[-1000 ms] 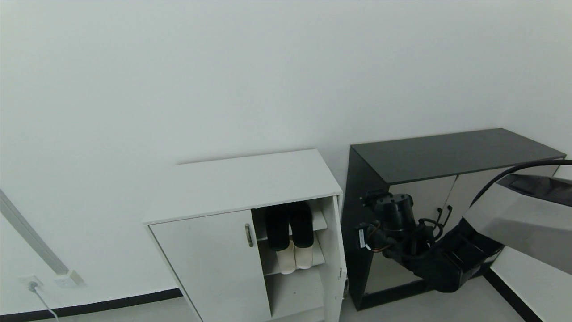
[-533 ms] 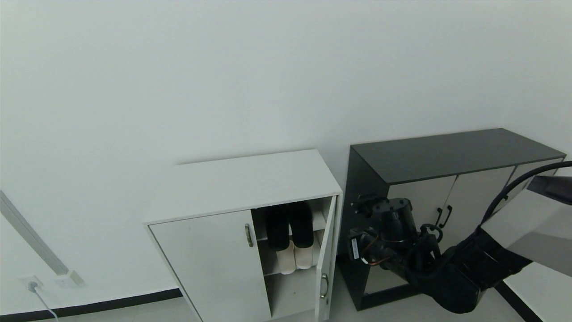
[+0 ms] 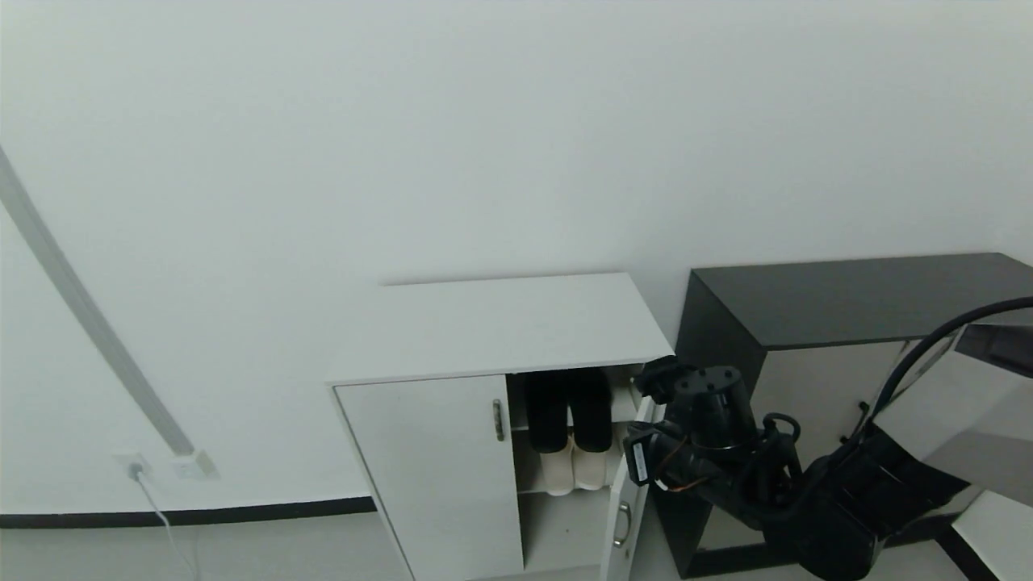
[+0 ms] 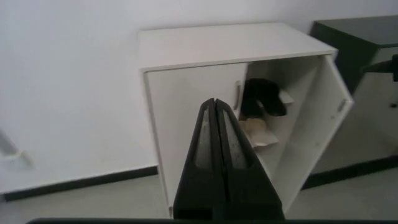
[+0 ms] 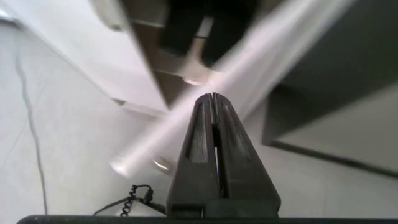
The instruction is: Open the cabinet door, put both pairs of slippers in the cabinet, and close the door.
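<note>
While the white cabinet (image 3: 500, 323) stands against the far wall with its left door (image 3: 436, 468) shut, its right door (image 3: 625, 492) hangs partly open, swung out toward the near side, and a handle (image 3: 623, 524) shows low on it. Inside the open half, the black slippers (image 3: 569, 407) sit as a pair on the upper shelf with their ends hanging over its edge, and the white slippers (image 3: 573, 472) sit side by side on the shelf just below them. At the top outer edge of the open door is the end of the right arm; whether it touches the door cannot be told. The right pincer (image 5: 213, 98) has its fingers pressed together on nothing, with the blurred door edge and the slippers beyond it. The left pincer (image 4: 215, 102) is likewise closed and empty, held well back from the cabinet and facing its front. A black cabinet (image 3: 847, 298) stands just to the right, and a wall outlet (image 3: 133, 466) with a cable sits low on the left.
</note>
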